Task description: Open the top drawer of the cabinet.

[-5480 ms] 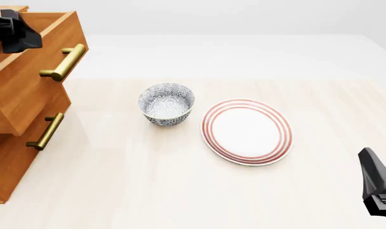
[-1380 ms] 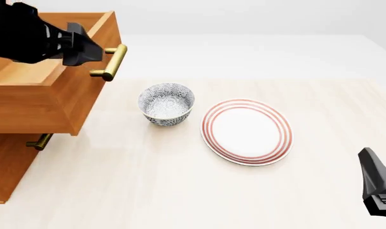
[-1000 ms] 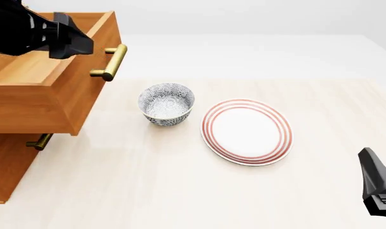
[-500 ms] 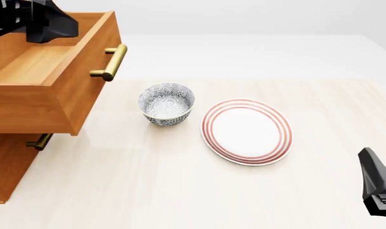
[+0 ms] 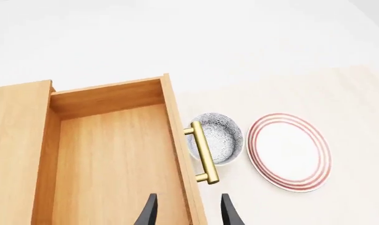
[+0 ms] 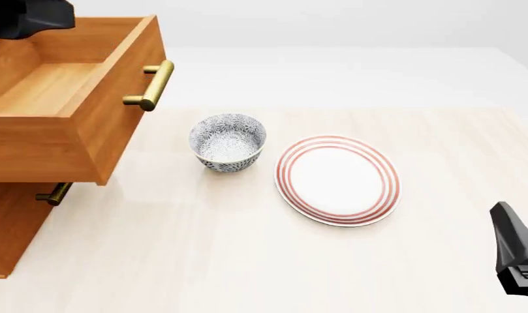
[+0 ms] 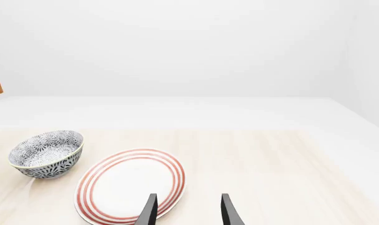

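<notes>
**Top drawer pulled out, both arms clear of it**

At the far left of the front view the cabinet (image 6: pixel 11 228) stands on the pale wooden desk (image 6: pixel 246 261). Its top drawer (image 6: pixel 81 130) juts well out over the desk, its bare wooden inside showing, and the brass handle (image 6: pixel 151 85) on its front points toward the bowl. A lower drawer's handle (image 6: pixel 53 193) peeks out beneath it. The left gripper (image 5: pixel 184 213) is raised above the drawer, touching nothing; in the left wrist view its fingers (image 5: pixel 148 213) are spread with an empty gap, one over the drawer's floor and one past the front panel. In the front view only a dark part of that arm shows at the top left corner.

Right of the drawer sits a blue-patterned bowl (image 6: pixel 228 141), just beside a white plate with red rings (image 6: pixel 338 180), the two apart. At the far right, the right gripper (image 7: pixel 184 213) hangs low near the desk's near edge, its fingers (image 7: pixel 228 213) parted and holding nothing, aimed toward the plate.
</notes>
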You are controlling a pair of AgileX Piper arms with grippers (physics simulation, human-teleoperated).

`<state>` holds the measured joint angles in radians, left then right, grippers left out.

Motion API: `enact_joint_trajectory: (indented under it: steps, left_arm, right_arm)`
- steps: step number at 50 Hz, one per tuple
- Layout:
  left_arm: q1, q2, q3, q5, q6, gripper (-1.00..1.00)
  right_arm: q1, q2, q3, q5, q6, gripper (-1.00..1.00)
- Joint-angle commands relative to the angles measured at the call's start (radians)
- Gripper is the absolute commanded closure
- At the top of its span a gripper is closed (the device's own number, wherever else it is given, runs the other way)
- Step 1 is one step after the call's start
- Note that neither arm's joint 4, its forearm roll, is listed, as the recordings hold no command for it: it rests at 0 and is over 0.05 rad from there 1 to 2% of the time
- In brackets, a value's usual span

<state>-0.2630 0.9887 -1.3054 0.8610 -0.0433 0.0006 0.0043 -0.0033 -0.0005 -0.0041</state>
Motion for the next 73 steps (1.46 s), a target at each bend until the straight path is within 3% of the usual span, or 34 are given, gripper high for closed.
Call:
enact_joint_trajectory:
  steps: [1, 25, 42, 73]
  left_arm:
    - [0.044, -0.041, -0.003, -0.001, 0.005, -1.0]
    - [0.092, -0.106, -0.024, 0.005, 0.07, -1.0]
    - [0.099, -0.153, -0.056, 0.01, 0.168, -1.0]
    - [0.117, -0.207, -0.094, 0.018, 0.231, -1.0]
  right_arm:
    - [0.0, 0.0, 0.0, 0.0, 0.0, -1.0]
    - [0.0, 0.0, 0.0, 0.0, 0.0, -1.0]
    - [0.0, 0.0, 0.0, 0.0, 0.0, -1.0]
    - [0.0, 0.003, 0.0, -0.003, 0.0, -1.0]
